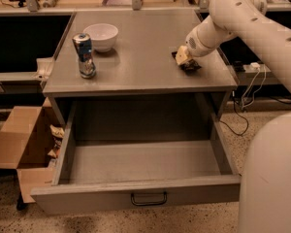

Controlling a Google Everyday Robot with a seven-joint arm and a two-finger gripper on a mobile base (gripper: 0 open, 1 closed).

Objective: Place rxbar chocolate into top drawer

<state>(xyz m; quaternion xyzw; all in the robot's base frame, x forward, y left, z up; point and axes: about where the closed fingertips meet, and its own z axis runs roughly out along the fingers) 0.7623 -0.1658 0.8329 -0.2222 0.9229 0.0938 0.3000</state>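
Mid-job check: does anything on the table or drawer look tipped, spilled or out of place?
Nothing stands out. The can and bowl stand upright on the table's left side, nothing spilled. The top drawer is pulled open and sits square. The pincer is at the rxbar chocolate near the right edge.

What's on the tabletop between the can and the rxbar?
Nothing: bare tabletop in the camera view. The bowl sits behind that line; the hand is at the rxbar.

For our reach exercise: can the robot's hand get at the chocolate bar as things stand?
Probably yes: the hand is right at the bar on the tabletop, with nothing between them.
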